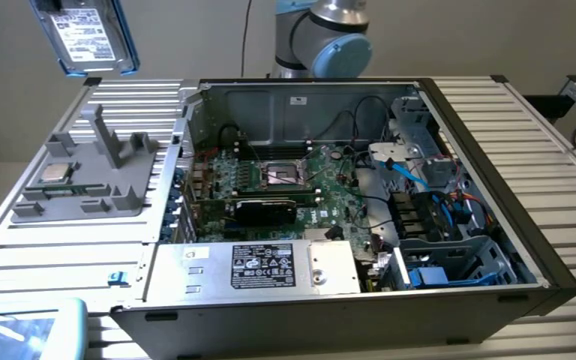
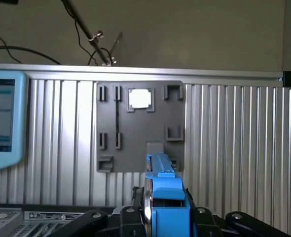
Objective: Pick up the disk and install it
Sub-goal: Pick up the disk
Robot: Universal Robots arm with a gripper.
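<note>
The disk, a silver drive with a white label in a bright blue bracket, hangs high in the air above the far corner of the table at the exterior view's left. In the wrist view the disk stands edge-on between the black fingers, and my gripper is shut on it. Straight below lies the grey fixture plate that holds a small square processor chip.
The open computer case fills the middle of the slatted table, with motherboard, silver power supply box and a blue drive cage. The grey fixture sits to its left. A light-blue pendant lies at the near corner.
</note>
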